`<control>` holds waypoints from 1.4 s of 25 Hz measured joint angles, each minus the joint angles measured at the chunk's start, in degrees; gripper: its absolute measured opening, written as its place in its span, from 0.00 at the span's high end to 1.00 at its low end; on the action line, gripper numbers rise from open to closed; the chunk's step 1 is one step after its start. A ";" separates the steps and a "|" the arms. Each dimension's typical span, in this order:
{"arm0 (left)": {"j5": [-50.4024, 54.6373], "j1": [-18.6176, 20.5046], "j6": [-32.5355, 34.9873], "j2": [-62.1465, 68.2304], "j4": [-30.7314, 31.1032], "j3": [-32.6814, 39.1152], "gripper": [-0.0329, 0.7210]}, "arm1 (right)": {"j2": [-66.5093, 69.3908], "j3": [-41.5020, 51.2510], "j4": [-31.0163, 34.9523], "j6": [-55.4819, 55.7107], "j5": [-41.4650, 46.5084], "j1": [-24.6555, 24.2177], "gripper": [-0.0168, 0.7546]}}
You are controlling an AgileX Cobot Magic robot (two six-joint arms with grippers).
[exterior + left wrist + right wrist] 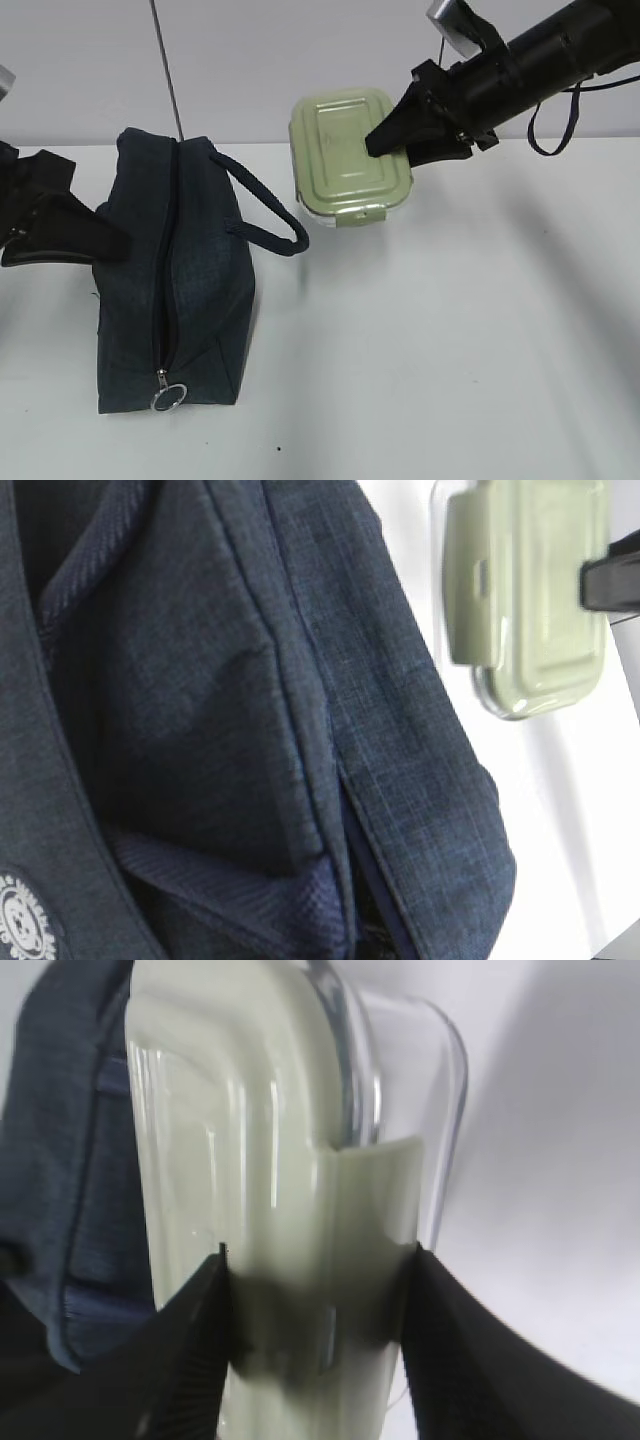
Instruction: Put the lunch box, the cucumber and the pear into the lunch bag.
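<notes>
Lunch box held by right arm beside the unzipped lunch bag.

The right gripper point(395, 140) has its fingers point(190, 1350) clamped on the lunch box point(348, 150), lid tilted toward the exterior camera, just right of the lunch bag point(175, 275). The bag stands on the white tabletop point(450, 330), its zip open. The left gripper point(60, 235) presses the bag's left side; its finger state cannot be told.

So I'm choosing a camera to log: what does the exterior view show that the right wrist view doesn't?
Only the exterior view shows the bag's open zip with its ring pull, a loop handle and both arms. Only the right wrist view shows the lunch box's clear base and side clip between the jaws. Both show the lunch box in the right gripper beside the lunch bag.
</notes>
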 joint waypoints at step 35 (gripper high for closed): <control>-0.10 0.00 0.00 0.05 0.55 0.00 0.98 | 4.64 -0.05 18.76 -4.24 -4.89 16.00 0.49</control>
